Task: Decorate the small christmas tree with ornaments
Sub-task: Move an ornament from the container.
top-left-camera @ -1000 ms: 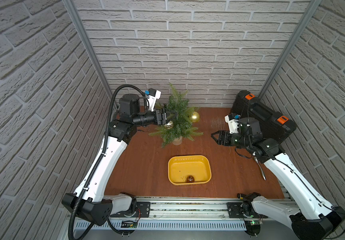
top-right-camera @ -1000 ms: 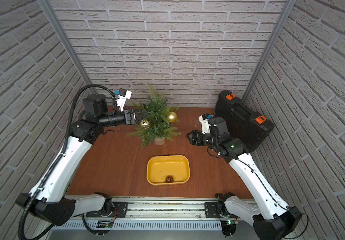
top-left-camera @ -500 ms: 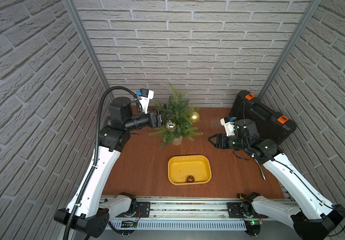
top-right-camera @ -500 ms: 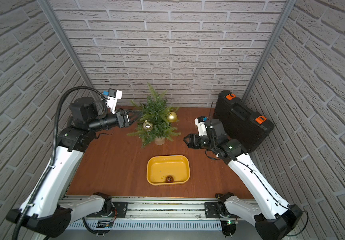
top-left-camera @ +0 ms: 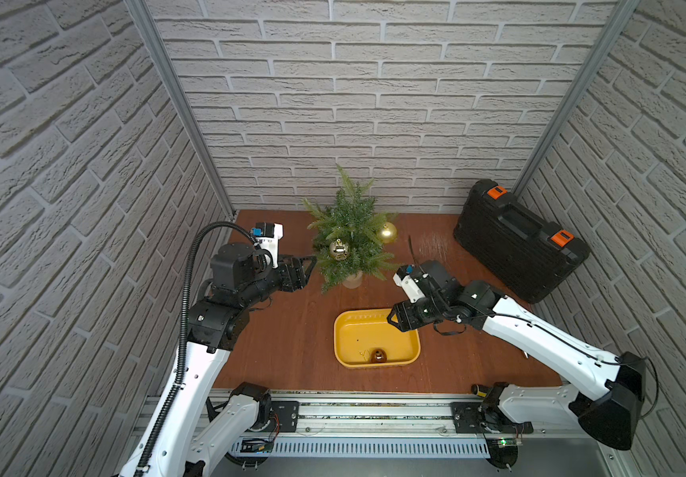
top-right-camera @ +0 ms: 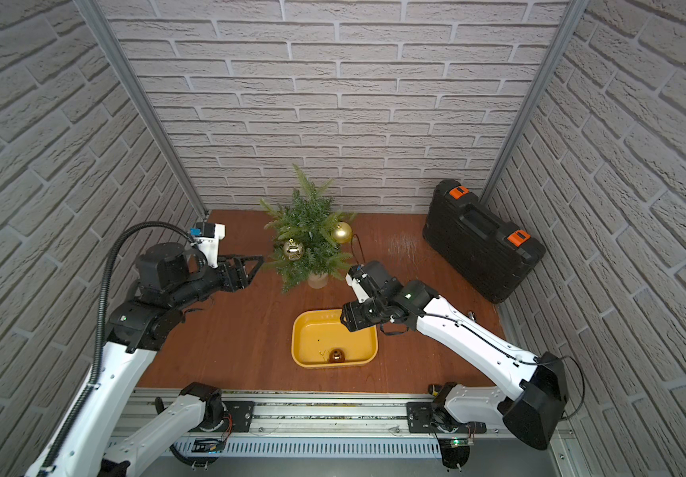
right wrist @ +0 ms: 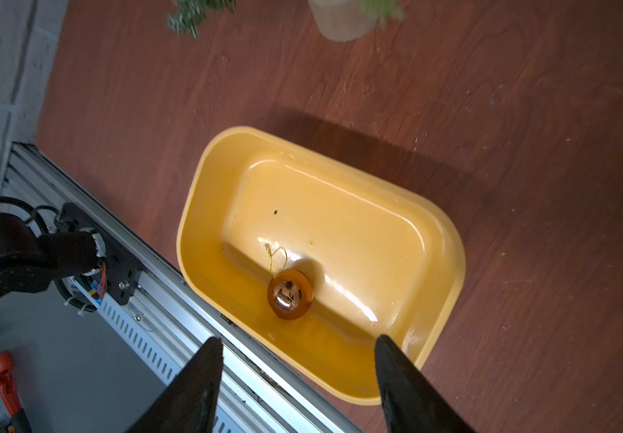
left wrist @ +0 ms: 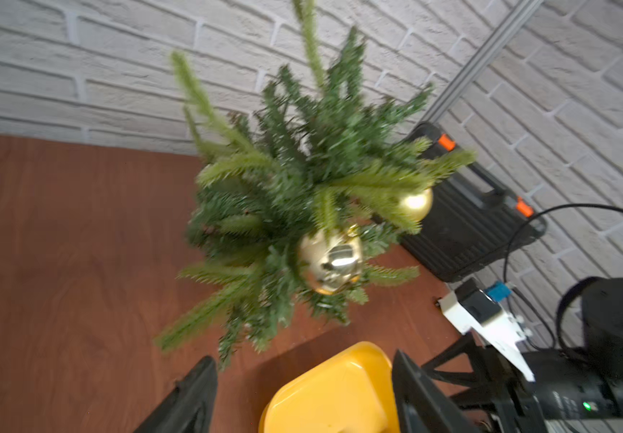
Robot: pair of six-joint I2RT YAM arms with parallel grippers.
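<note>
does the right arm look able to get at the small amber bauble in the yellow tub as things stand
Probably yes: the right gripper hangs open and empty above the yellow plastic tub, and the small amber-brown bauble lies alone on its floor, uncovered. The nearby tub wall might crowd the gripper.

Reddish wooden table (top-left-camera: 283,351) with the small christmas tree (top-left-camera: 349,243), a yellow tray (top-left-camera: 337,338) (front centre) and a black case (top-left-camera: 514,239).

The little tree (top-right-camera: 310,231) stands at twelve o'clock on the table (top-right-camera: 246,330), with a shiny gold bauble (top-right-camera: 293,249) at its eight o'clock and a matte gold bauble (top-right-camera: 341,232) at its two. The left gripper (top-right-camera: 255,267) hovers at the tree's nine o'clock. The right gripper (top-right-camera: 347,320) hangs over the one o'clock corner of the yellow tub (top-right-camera: 320,332), where an amber bauble (top-right-camera: 336,356) lies at six.
</note>
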